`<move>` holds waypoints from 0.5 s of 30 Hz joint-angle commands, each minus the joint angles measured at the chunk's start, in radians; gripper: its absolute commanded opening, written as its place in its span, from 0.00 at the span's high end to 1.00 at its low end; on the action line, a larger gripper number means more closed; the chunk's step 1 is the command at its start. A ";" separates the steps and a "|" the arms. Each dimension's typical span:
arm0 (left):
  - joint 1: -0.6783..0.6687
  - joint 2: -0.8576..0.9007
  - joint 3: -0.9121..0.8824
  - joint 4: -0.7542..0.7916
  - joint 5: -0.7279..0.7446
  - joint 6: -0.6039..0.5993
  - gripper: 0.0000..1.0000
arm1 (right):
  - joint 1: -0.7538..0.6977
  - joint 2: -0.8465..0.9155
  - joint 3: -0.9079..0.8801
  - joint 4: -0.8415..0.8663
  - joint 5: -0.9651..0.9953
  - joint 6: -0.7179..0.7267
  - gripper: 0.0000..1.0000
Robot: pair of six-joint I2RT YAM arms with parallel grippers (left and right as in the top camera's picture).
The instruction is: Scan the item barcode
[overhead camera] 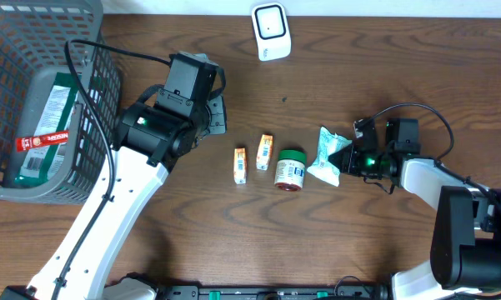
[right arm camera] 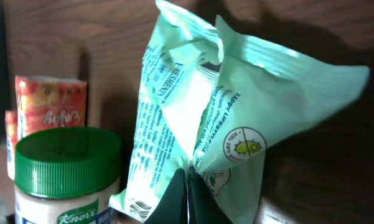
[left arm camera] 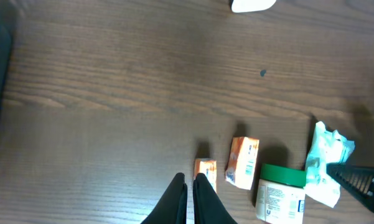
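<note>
A pale green packet [overhead camera: 327, 155] [right arm camera: 236, 106] lies right of the table's middle, and my right gripper [right arm camera: 187, 179] [overhead camera: 347, 155] is shut on a fold near its middle. A barcode [right arm camera: 135, 208] shows on the packet's lower left corner in the right wrist view. The white scanner [overhead camera: 271, 31] [left arm camera: 252, 5] stands at the table's far edge. My left gripper [left arm camera: 190, 182] hangs shut and empty above the wood, just left of a small orange box [left arm camera: 206, 171]. In the left wrist view the packet [left arm camera: 327, 163] sits at the right.
A green-lidded jar [overhead camera: 290, 169] [right arm camera: 65, 174] lies against the packet's left side. Two small orange boxes [overhead camera: 240, 164] [overhead camera: 265, 152] lie left of the jar. A grey basket [overhead camera: 87, 17] holding packaged goods fills the far left, with a black cable draped over its rim.
</note>
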State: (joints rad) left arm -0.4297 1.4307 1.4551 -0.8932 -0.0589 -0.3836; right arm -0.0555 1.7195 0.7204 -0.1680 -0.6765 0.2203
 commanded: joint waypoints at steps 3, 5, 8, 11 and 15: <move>0.003 0.008 0.003 -0.015 -0.013 0.029 0.92 | -0.036 0.008 0.009 -0.016 0.117 0.099 0.99; 0.003 0.008 0.003 -0.013 -0.022 0.029 0.92 | -0.039 -0.019 0.026 -0.026 0.096 0.116 0.99; 0.003 0.008 0.003 -0.012 -0.040 0.028 0.92 | -0.038 -0.071 0.073 -0.052 0.010 0.116 0.99; 0.003 0.008 0.003 -0.015 -0.040 0.028 0.92 | -0.036 -0.127 0.111 -0.064 -0.088 0.116 0.99; 0.003 0.008 0.003 -0.024 -0.040 0.028 0.92 | -0.029 -0.184 0.116 -0.118 -0.144 0.115 0.99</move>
State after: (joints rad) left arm -0.4297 1.4307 1.4551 -0.9119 -0.0814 -0.3653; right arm -0.0875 1.5742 0.8230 -0.2539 -0.7406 0.3229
